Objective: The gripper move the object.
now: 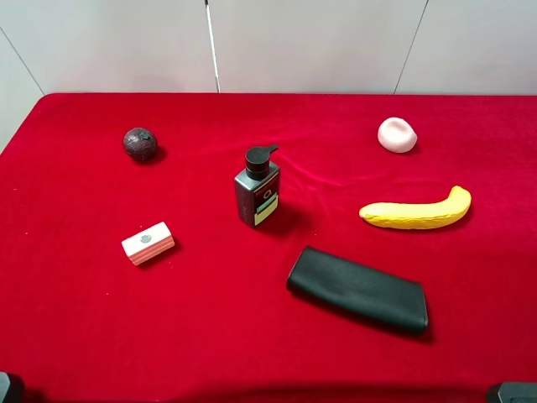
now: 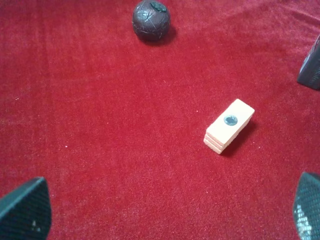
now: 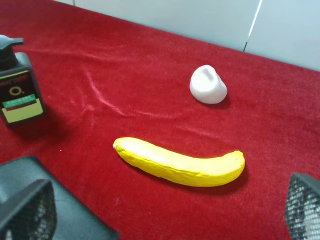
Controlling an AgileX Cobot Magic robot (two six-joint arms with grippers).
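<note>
The object, a long flat matte black case [image 1: 358, 291], lies on the red cloth at the front right of centre, just in front of the banana. Its near end shows in the right wrist view [image 3: 75, 215], beside one finger. My right gripper [image 3: 165, 212] is open and empty, well above the cloth, with the case's end at one finger [image 3: 25, 210] and the banana beyond it. My left gripper [image 2: 165, 215] is open and empty, hovering near a small white block, far from the case. In the high view only dark arm parts show at the bottom corners.
A yellow banana [image 1: 417, 212] lies behind the case. A dark pump bottle [image 1: 257, 189] stands at the centre. A white lump [image 1: 397, 135] sits at the back right and a dark ball [image 1: 140, 143] at the back left. A white and red block [image 1: 148, 243] lies at the left.
</note>
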